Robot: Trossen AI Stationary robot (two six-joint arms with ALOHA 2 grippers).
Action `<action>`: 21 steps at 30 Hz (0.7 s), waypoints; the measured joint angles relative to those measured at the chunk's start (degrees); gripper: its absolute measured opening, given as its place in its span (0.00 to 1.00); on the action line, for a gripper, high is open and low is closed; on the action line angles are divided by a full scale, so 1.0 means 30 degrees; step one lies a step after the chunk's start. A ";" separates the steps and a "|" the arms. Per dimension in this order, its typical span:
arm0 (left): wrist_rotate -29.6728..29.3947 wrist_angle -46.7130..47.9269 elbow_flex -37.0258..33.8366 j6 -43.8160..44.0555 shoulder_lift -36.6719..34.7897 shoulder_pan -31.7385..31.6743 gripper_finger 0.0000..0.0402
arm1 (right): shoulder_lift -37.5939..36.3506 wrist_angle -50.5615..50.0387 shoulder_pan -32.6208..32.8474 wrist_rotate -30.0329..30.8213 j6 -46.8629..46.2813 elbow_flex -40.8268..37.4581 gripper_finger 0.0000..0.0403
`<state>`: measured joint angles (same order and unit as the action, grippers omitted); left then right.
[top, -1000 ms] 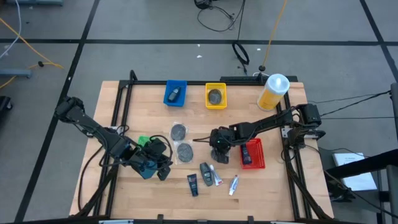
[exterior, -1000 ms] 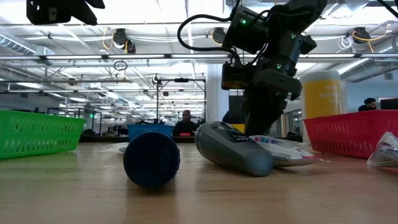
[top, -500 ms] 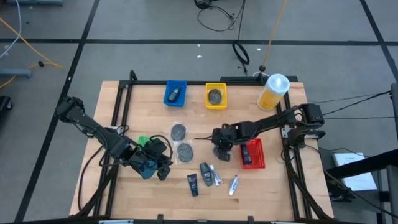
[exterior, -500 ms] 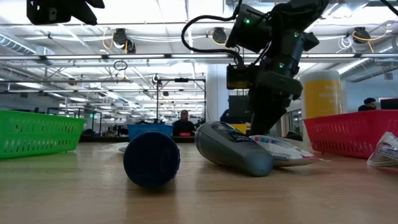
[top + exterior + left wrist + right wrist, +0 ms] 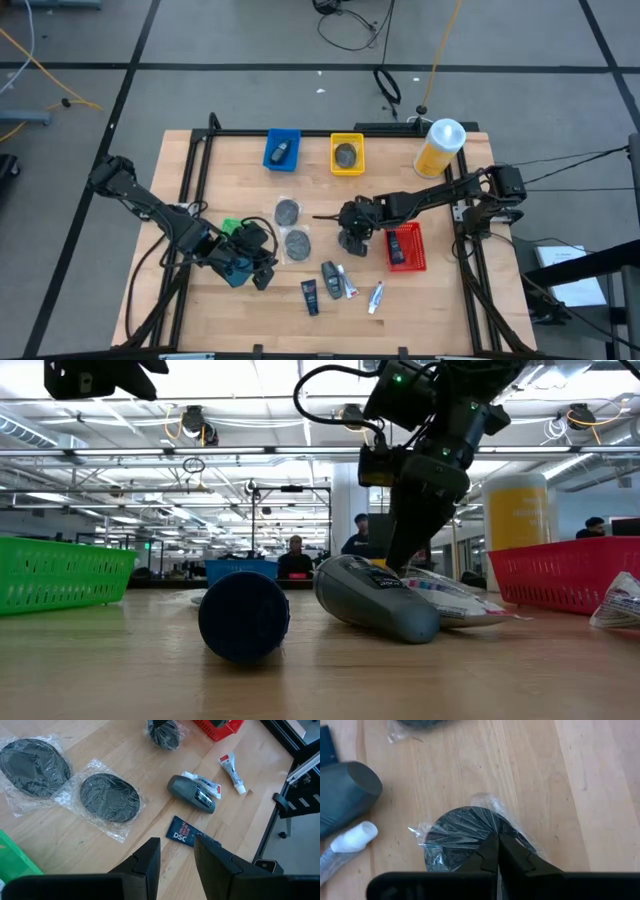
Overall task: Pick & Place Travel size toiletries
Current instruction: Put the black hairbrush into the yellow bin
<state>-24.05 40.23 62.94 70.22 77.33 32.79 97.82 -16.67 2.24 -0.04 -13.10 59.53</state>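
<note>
My right gripper (image 5: 352, 242) is shut on a plastic-wrapped grey disc (image 5: 462, 837), just left of the red tray (image 5: 405, 247). Two more wrapped discs (image 5: 288, 211) (image 5: 297, 243) lie flat mid-table. Near the front edge lie a dark blue packet (image 5: 310, 295), a grey-blue mini bottle (image 5: 331, 277) and two white tubes (image 5: 348, 284) (image 5: 376, 296). My left gripper (image 5: 176, 852) is open, hovering beside the green tray (image 5: 231, 228), touching nothing. My right gripper pinches the wrapped disc at its rim (image 5: 487, 837) between its two fingers (image 5: 489, 854), coming from above and pointing down. The wrapping is crumpled around the fingertips. The disc (image 5: 162, 734) sits just below the fingers; whether it still touches the table I cannot tell.
A blue tray (image 5: 282, 150) holding a dark bottle and a yellow tray (image 5: 347, 154) holding a disc stand at the far edge. A big yellow bottle (image 5: 440, 147) stands at the far right. A black frame (image 5: 190, 170) borders the table.
My right gripper has risen a little and tipped, staying over the same spot beside the red tray.
</note>
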 joint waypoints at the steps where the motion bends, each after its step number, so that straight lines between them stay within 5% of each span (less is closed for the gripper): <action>1: 0.0005 -0.0002 0.0000 0.0000 0.0000 -0.0084 0.29 | -0.0014 0.0072 0.0000 -0.0020 0.0000 0.0007 0.00; 21: 0.1376 -0.0015 0.0000 -0.4279 0.0003 -0.2563 0.29 | -0.1801 0.0672 -0.0007 0.0046 -0.0040 0.0044 0.00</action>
<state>-19.92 40.18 62.94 57.38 77.34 25.10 92.42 -14.65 2.22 0.10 -13.22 59.66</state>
